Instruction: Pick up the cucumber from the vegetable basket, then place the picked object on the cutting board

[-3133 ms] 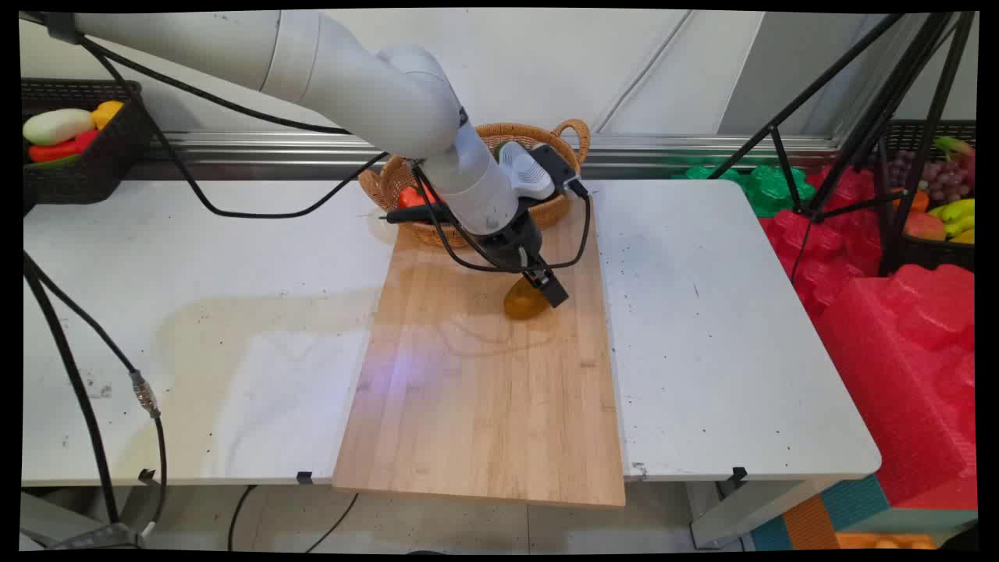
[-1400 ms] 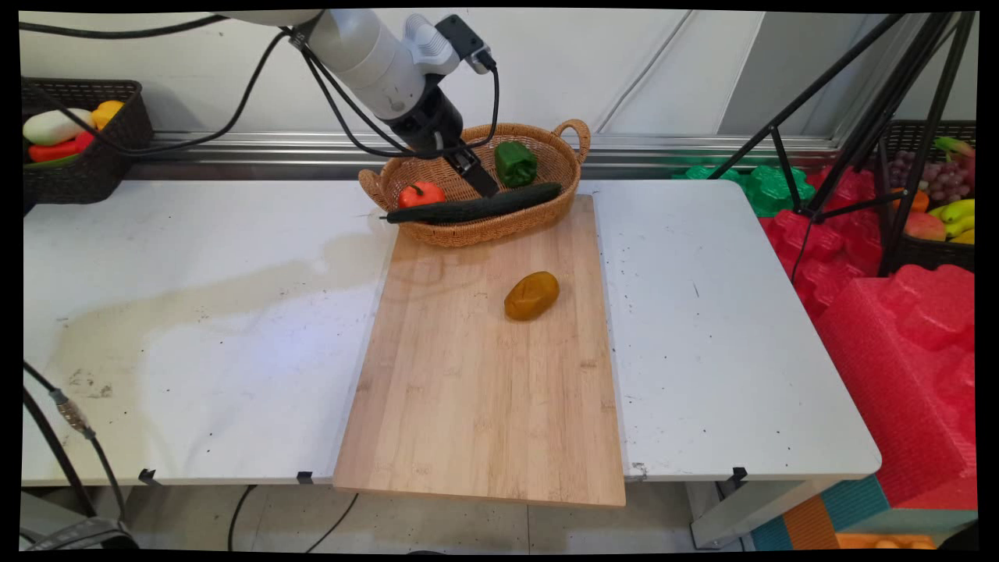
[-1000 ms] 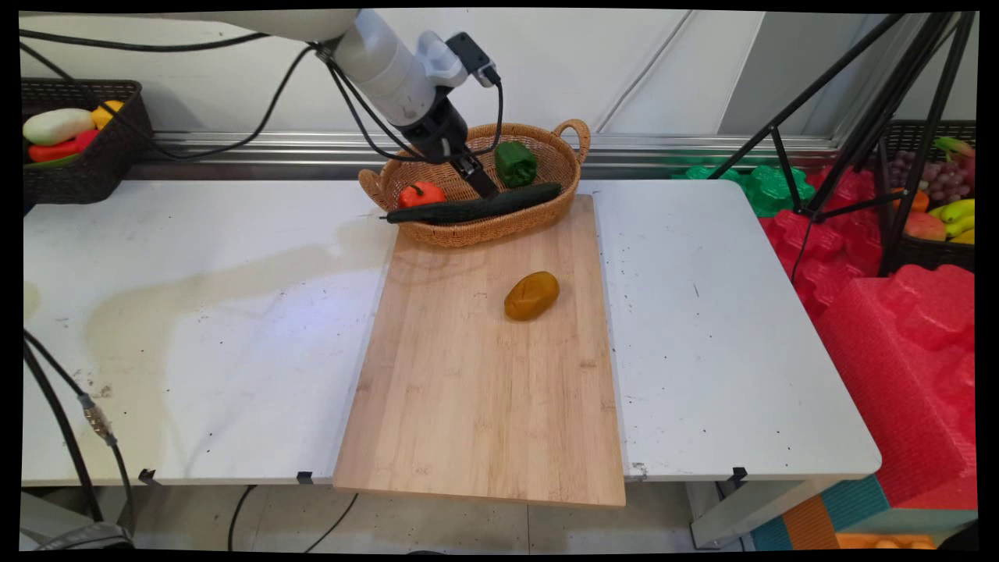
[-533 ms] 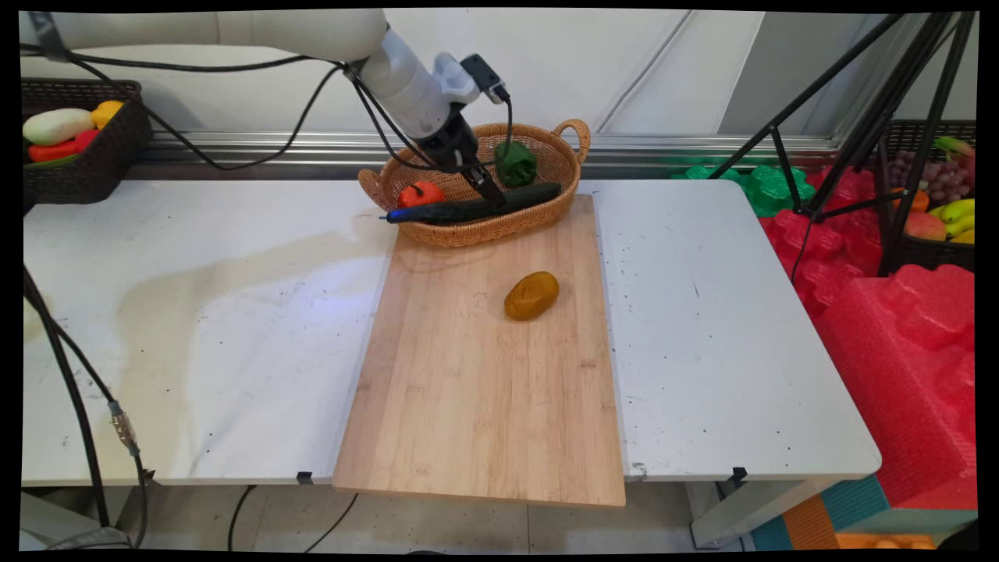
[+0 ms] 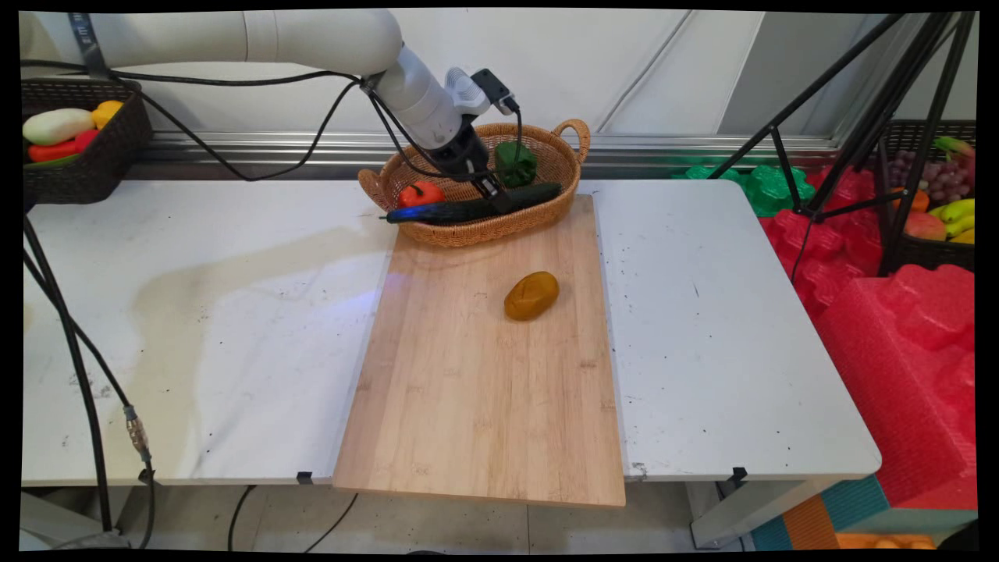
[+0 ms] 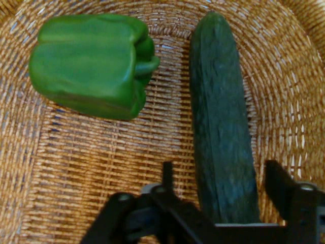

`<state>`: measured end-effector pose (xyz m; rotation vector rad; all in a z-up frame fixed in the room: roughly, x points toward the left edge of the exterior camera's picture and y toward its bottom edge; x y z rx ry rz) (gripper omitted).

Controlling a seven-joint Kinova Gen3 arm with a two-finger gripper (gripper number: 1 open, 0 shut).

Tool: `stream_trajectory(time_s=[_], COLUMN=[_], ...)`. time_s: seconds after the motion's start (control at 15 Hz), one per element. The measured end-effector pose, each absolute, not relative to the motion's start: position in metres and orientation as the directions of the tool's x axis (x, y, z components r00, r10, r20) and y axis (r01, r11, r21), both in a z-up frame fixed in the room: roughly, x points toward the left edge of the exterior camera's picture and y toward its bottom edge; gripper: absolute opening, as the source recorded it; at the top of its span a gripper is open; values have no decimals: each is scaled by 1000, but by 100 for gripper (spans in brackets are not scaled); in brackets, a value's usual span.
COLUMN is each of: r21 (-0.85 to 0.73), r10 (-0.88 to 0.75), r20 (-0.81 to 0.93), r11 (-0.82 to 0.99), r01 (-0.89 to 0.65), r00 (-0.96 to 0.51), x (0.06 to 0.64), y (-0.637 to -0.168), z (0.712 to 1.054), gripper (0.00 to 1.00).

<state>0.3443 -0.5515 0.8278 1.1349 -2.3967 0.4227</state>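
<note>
- My gripper (image 5: 496,200) is lowered into one wicker basket (image 5: 546,160) at the far end of the table (image 5: 702,328); its fingers are spread, one on each side of the cucumber, and not yet closed on it.
- In the hand view, one finger (image 6: 167,175) stands on the left of the cucumber (image 6: 221,132) and the other on its right, with the cucumber running up between them.
- The basket holds three items: one cucumber (image 5: 468,208) lying along its near side, one green bell pepper (image 5: 517,162) behind it, and one red tomato (image 5: 420,193) at the left end.
- In the hand view, the green bell pepper (image 6: 91,63) lies apart from the cucumber, on the woven floor of the basket (image 6: 101,168).
- One wooden cutting board (image 5: 476,406) lies on the table, its far edge touching the basket.
- One brown potato (image 5: 531,296) rests on the board, well apart from my gripper.
</note>
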Motion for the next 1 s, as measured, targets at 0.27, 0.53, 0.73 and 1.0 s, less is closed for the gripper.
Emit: stream_trajectory(time_s=[0.27,0.53,0.73,1.0], r21=[-72,-84,-107,-128], r10=[-652,-651,-647,-642], r20=[527,536,553,585], r11=[606,592,568,530], r01=[-792,-802,-816,-839], r00=[-546,-537,-524,-495], x=[342,342,343,342], y=[-554,-553,-547,-523], z=[827,838,862,907], gripper=[0,0,0,0])
